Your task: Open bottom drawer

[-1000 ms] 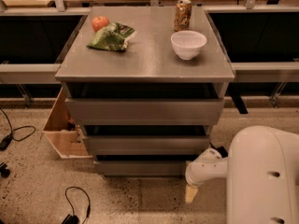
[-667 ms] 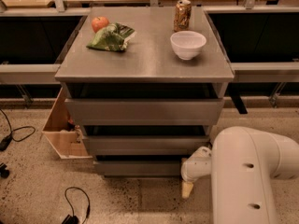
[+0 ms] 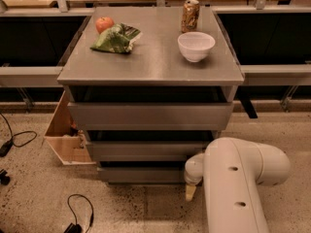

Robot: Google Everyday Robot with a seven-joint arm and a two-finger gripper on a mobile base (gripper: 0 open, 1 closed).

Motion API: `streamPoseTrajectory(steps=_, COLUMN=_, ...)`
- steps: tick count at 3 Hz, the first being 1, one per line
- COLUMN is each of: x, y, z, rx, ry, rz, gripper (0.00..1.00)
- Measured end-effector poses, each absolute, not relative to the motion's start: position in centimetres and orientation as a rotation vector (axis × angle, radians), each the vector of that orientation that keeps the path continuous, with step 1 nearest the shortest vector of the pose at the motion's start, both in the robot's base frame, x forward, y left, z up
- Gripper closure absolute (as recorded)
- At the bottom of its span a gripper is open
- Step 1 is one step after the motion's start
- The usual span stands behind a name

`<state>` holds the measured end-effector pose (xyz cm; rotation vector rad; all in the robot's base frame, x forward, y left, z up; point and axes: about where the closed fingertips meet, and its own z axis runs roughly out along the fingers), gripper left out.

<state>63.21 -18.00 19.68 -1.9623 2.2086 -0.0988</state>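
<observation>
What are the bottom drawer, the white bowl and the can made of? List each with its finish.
The bottom drawer looks like grey metal, matte with a dull sheen. The white bowl: probably glazed ceramic or plastic, smooth with soft highlights. The can: likely metal, shiny printed side. The gripper hangs by the drawer's right end.

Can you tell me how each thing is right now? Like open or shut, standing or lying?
bottom drawer: looks shut
middle drawer: looks shut
top drawer: looks shut
gripper: low, by the bottom drawer's right end
can: standing upright
bowl: upright, looks empty
green bag: lying crumpled
apple: resting beside the green bag
</observation>
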Motion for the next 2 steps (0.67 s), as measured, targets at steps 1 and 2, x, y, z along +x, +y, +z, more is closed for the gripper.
streamPoseTrajectory(steps=1, x=64.6, y=-19.0, z=17.9, rx=-1.876, ry=2.262, rz=-0.031, gripper=0.23)
streamPoseTrajectory(steps=2, x=63.1, y=-20.7, z=17.3, rx=-1.806, ry=2.294, rz=0.025, gripper=0.47)
